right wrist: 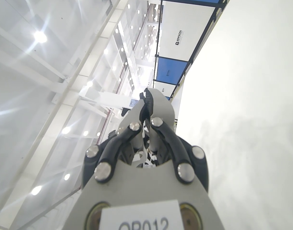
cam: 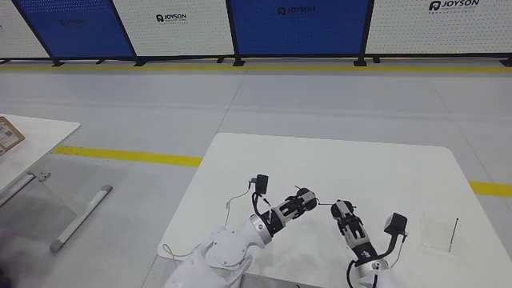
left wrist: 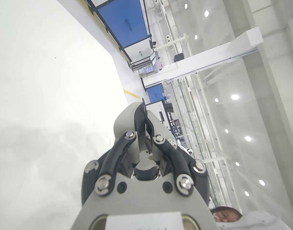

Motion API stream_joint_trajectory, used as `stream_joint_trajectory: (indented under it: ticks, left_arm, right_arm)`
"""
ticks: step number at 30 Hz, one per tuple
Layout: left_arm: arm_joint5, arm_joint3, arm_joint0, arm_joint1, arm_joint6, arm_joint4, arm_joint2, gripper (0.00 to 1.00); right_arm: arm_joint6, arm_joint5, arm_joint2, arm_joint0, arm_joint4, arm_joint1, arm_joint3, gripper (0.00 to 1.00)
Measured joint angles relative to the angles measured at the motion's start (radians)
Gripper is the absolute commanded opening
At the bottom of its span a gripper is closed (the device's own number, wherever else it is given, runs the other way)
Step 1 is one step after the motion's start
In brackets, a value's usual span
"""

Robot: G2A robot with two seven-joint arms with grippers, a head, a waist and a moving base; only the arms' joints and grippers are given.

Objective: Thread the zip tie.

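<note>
Pointing inward over table (cam: 360,160), left fingers (cam: 306,201), right fingers (cam: 342,208), pinching zip tie (cam: 324,203)

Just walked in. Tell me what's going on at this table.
A two-armed robot is handling a thin black zip tie just above the white table. Its two grippers sit almost tip to tip over the near part of the table, with the tie spanning the small gap between them. The left gripper and the right gripper are both closed, each with a sliver of black pinched at its fingertips. Whether the tail has entered the head is too small to tell.
</note>
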Motion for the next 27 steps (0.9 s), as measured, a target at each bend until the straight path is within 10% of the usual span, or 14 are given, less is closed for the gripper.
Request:
stream_joint_trajectory:
  ticks: [10,16,27]
  left_arm:
    - [0.042,-0.015,0.005,0.005,0.015,0.082,0.002,0.02]
    - [0.064,-0.022,0.005,0.006,0.031,0.119,0.007,0.25]
    - [0.089,-0.021,-0.005,0.003,0.058,0.168,0.024,0.24]
  right_arm:
    - [-0.031,0.068,-0.003,0.005,-0.046,-0.004,-0.001,0.00]
    - [-0.059,0.097,-0.014,0.009,-0.083,-0.008,-0.004,0.00]
    - [-0.084,0.113,-0.018,0.004,-0.113,-0.012,-0.015,0.00]
